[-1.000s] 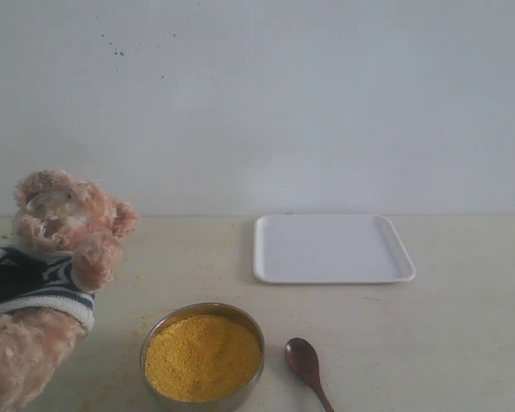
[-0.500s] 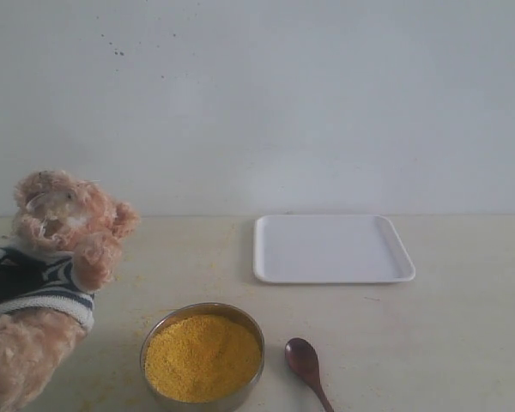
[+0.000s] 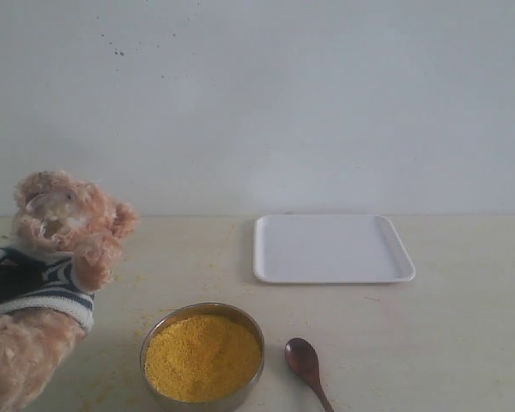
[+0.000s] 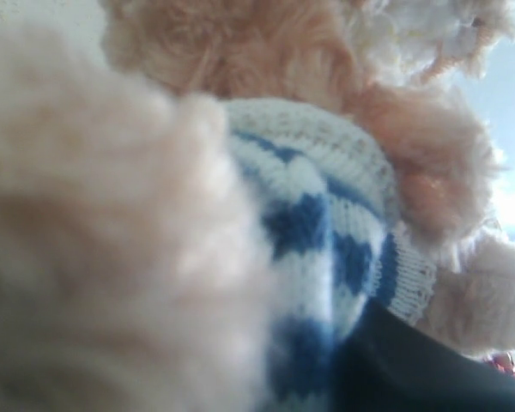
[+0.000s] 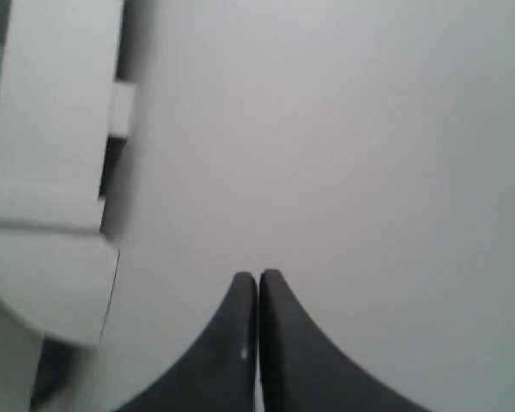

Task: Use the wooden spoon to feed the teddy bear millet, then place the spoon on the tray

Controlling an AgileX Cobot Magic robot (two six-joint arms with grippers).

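At near edge, spoon [image 3: 306,362] lies just right of millet [image 3: 202,354] bowl [image 3: 157,333]: sloppy grab could bump bowl, spill grains. Right claw [image 5: 257,279] pressed together, empty. Left claw holding bear [image 4: 326,197].

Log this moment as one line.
wooden spoon: on table, right of millet | tray: nothing on it | teddy bear: left of millet | right tool: shut, holding nothing

The outside camera sits low, near the bear [image 3: 56,257], and looks across the table [image 3: 446,343] to the white wall [image 3: 257,103] behind the bear. The left wrist camera is right up against the bear, so both show its striped shirt [image 4: 326,232]. The right wrist camera looks at something plain white.
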